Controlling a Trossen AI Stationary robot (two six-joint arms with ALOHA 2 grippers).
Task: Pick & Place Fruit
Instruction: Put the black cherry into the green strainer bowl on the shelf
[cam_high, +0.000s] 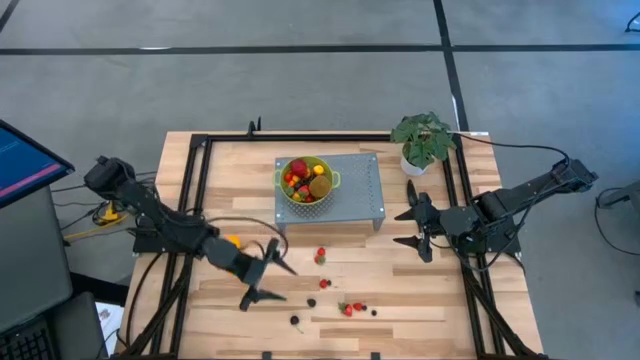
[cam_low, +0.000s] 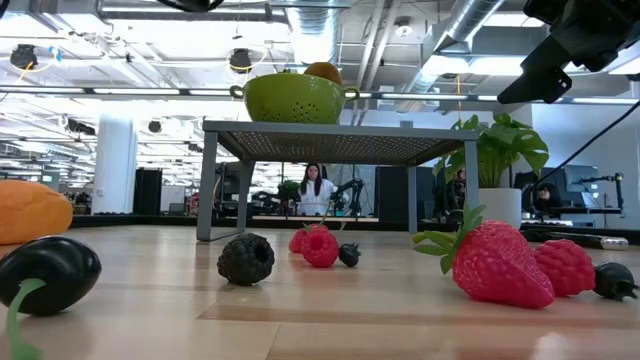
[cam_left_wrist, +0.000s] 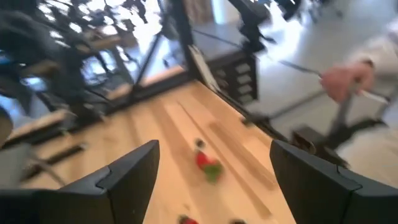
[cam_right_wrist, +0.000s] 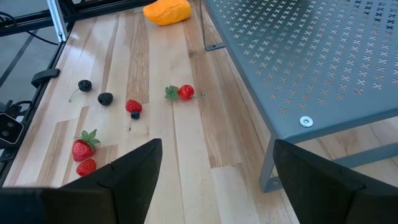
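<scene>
Partly complete: the green colander (cam_high: 306, 181) on the grey rack (cam_high: 365, 200) holds several fruit; berries (cam_high: 350, 308) remain scattered on the table (cam_high: 420, 300). Left gripper (cam_high: 262, 273) and right gripper (cam_high: 418, 228) hover spread, empty.

A green colander (cam_low: 297, 98) sits on a grey metal stand (cam_low: 340, 140); strawberries (cam_low: 495, 262), a blackberry (cam_low: 246, 258) and a dark cherry (cam_low: 48, 274) lie on the wooden table (cam_low: 300, 320)

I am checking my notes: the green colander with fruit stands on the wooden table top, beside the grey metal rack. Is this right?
Not quite. The green colander with fruit stands on top of the grey metal rack, not on the wooden table top. The high view and the low view both show it.
</scene>
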